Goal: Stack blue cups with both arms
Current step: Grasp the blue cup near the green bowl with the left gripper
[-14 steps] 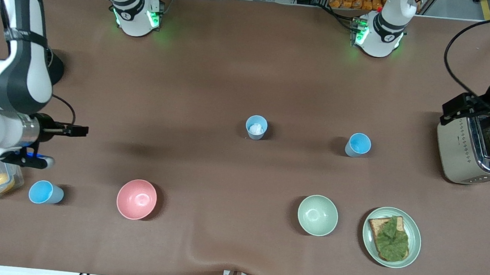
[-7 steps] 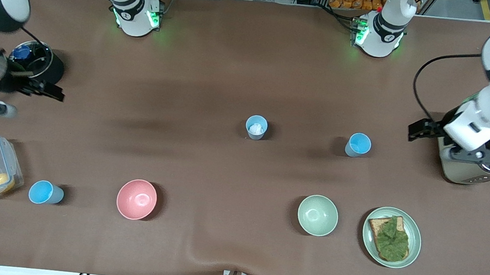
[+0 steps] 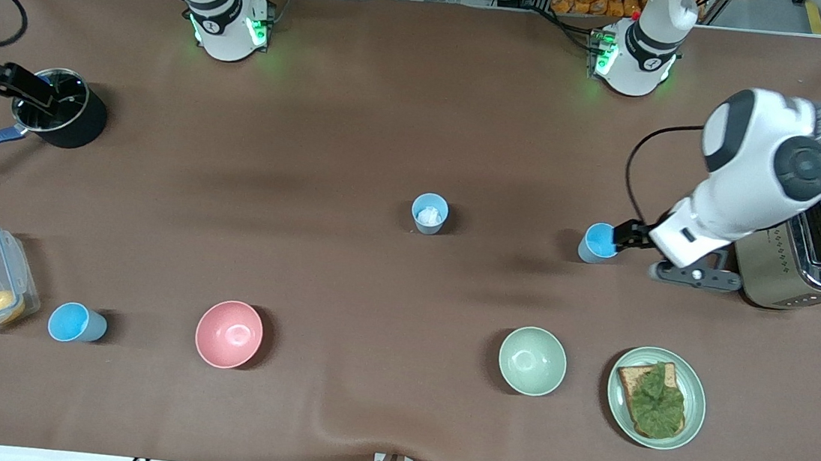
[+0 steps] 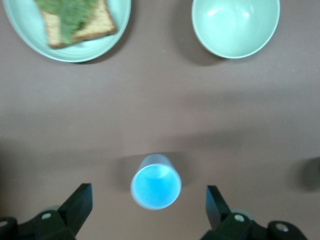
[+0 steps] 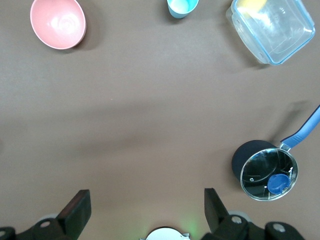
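Brown table point(image 3: 360, 128), left pincer point(image 4: 149, 210) now spread over blue cup point(image 3: 597, 242), right pincer point(image 5: 145, 212) spread, withdrawn

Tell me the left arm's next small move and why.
Probably lower the left gripper straight down around the blue cup. In the left wrist view its fingers stand open with the upright cup between them, not touching it. The right gripper is open too, up over bare table near the black pot, holding nothing.
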You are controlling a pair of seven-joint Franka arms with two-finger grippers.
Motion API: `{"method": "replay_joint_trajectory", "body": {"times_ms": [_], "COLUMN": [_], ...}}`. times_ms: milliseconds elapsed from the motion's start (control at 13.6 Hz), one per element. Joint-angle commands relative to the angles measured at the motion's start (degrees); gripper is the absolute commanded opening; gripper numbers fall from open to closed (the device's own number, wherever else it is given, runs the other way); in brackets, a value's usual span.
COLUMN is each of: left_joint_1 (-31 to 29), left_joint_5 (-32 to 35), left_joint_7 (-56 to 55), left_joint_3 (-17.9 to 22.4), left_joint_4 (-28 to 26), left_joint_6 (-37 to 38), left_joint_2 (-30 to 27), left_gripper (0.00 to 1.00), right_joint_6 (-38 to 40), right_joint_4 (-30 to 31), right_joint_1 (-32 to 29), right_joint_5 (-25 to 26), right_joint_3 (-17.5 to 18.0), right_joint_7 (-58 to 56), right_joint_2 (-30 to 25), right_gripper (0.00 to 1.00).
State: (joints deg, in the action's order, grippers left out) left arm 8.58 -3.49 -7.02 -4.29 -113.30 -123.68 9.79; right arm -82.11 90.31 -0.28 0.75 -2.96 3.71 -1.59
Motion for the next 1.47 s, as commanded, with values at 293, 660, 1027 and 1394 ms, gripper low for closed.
{"method": "replay_joint_trajectory", "body": {"times_ms": [293,660,1027,1394], "left_joint_1": [1.53,1.44,1.44,1.09], "left_joint_5": [-1.25,-1.34,-1.25,-0.29], "left_joint_7": [-1.68,-5.02,-5.11,-3.79], "left_joint_3": [-2.39,-4.06,-4.14,-4.06], "left_joint_4": [-12.45,-16.33,-17.92,-17.92], "left_joint_6": [-20.70,-20.90,-21.43,-21.34], "left_joint_2": [2.60,2.96,3.74,4.71], "left_gripper": [1.00,1.00,1.00,0.29], "right_joint_6": [0.11,0.10,0.10,0.19], "right_joint_4": [-0.93,-1.02,-1.02,-1.02], "right_joint_1": [-1.04,-1.03,-1.12,-1.21], "right_joint_5": [0.65,0.31,0.04,0.04], "right_joint_3": [0.94,1.03,1.03,1.03], "right_joint_7": [0.24,0.15,0.15,0.15], "right_joint_2": [1.15,1.50,1.50,1.50], "right_gripper": [1.00,1.00,1.00,1.00]}}
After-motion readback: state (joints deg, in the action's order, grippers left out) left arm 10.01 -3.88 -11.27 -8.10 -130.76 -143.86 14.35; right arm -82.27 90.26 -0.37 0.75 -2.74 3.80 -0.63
